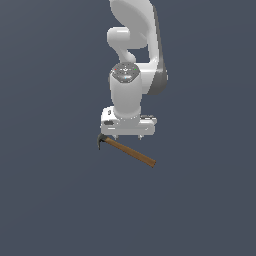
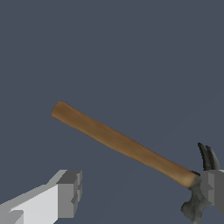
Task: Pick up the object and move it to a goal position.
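Item: hammer [image 2: 122,144], rigid, head-heavy, wooden handle offering grip near the head; my tool [image 2: 140,192] hung spread, fingers straddling it, nothing pinched.

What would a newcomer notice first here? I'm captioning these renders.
The white arm hangs from the top over a plain grey ground. Just below its gripper lies the hammer, dark head toward the exterior view's left and brown handle slanting down to the right. The jaws stand wide apart.

brown-handled, dark-headed hammer [image 1: 128,151], white gripper [image 1: 128,136]
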You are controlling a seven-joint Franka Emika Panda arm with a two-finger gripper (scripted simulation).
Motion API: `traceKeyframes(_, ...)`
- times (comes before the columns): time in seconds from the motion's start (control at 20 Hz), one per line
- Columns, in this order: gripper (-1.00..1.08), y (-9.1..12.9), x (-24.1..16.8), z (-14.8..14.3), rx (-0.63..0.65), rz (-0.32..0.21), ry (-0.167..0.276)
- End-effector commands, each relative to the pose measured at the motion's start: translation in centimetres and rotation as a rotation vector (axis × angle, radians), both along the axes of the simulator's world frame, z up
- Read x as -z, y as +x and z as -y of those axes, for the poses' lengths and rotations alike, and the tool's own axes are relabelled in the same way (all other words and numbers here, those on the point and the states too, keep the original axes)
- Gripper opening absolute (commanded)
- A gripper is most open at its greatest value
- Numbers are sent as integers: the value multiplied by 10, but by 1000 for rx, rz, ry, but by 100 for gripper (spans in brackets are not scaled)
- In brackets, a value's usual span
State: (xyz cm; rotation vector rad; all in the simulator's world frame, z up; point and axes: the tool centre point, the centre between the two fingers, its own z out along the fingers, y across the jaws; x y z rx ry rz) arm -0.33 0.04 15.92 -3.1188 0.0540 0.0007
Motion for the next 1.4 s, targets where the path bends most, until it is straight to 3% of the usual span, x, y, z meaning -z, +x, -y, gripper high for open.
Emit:
traceKeyframes(0.0,100,0,0,0,0,0,0)
traceKeyframes(0.75,100,4,-13,13,-6,7,-28)
traceKeyframes(1.35,100,3,5,18,-163,5,-33)
